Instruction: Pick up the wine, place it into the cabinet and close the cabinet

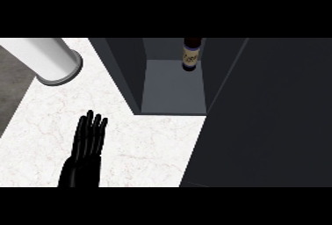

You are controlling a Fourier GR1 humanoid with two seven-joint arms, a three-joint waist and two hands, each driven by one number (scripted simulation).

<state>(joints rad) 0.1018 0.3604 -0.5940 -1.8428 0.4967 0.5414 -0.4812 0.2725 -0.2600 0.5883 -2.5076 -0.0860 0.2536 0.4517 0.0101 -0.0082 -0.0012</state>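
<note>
Left hand (88,140) is seen low in the head view, left of centre, coming up from the lower edge. Fingers are held straight and close together, tips pointed up the frame; nothing is gripped, hand is released and flat over the white marbled counter (149,149). Whether the palm touches the counter cannot be told. Only a short stretch of black wrist is shown below it. Right hand is not seen anywhere.

Up and left of the hand, well apart, a white cylinder (48,59) with a grey rim is shown, tilted across the counter's upper left corner. Beyond the counter's left edge a grey floor strip (13,88) is visible.

To the right of the hand, the dark cabinet (130,74) is found, its interior open to view with a grey shelf floor (174,88). The wine bottle (190,55) is stood upright inside, at the back of the shelf, toward its right side; pale label is seen, top cut off by the frame. The cabinet door (272,118) is shown as a large dark panel filling the right side, not shut.
</note>
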